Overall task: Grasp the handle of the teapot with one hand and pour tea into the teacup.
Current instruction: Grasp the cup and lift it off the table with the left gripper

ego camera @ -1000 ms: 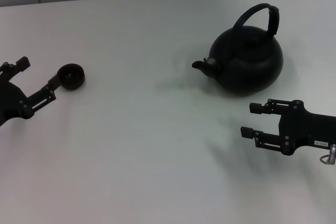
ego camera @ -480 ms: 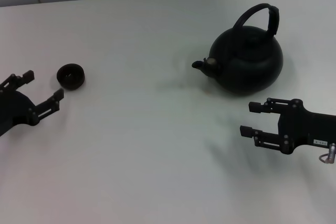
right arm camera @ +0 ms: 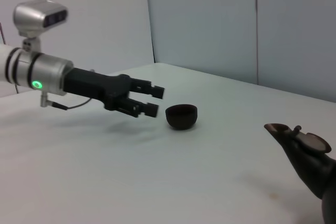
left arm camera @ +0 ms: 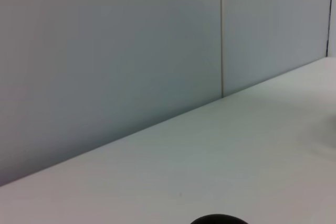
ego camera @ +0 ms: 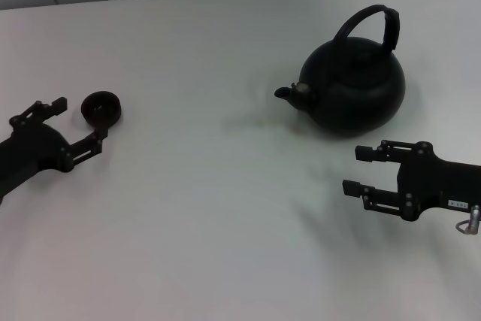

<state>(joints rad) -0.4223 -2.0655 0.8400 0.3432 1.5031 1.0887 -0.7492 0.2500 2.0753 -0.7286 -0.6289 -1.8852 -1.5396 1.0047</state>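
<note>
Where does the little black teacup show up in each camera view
Head view: teacup at far left, just past the open left gripper.
Left wrist view: only its rim peeks in at the bottom edge.
Right wrist view: near centre, beside the left gripper.
Shared landmark: the white table.

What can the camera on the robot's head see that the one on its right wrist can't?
Only the head view shows the right tool, open beside the whole teapot with its arched handle. Only the right wrist view shows the left arm's silver casing. Both show the teacup, the open left tool beside it, and the teapot's spout.
</note>
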